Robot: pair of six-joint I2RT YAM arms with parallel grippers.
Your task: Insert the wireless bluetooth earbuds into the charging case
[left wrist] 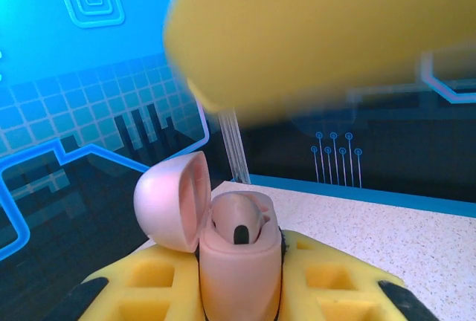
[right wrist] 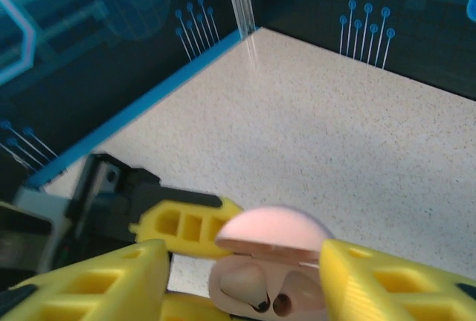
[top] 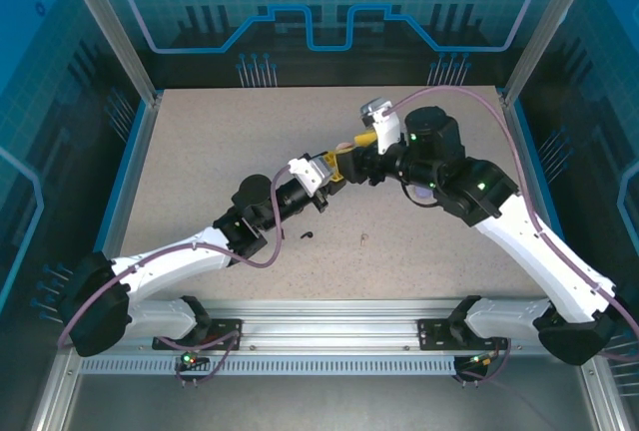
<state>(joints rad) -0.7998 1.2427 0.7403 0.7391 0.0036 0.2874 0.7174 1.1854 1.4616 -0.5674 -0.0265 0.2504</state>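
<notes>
Left gripper (left wrist: 238, 280): yellow fingers clamped on a pale pink round plastic charging case (left wrist: 236, 265), held upright over the middle of the table.
Case lid (left wrist: 169, 200): domed and hinged open, tipped left in the left wrist view.
Pale pink earbud (left wrist: 239, 223): seated inside the case, dark slot showing.
Right gripper (right wrist: 245, 258): yellow fingers spread wide, one on each side of the case. Cannot tell if either touches it.
Small black earbud (top: 308, 234): lies on the speckled beige tabletop (top: 200, 152), nearer than both grippers and apart from them.
Tiny speck (top: 364, 241): on the tabletop right of the black earbud, too small to identify.
</notes>
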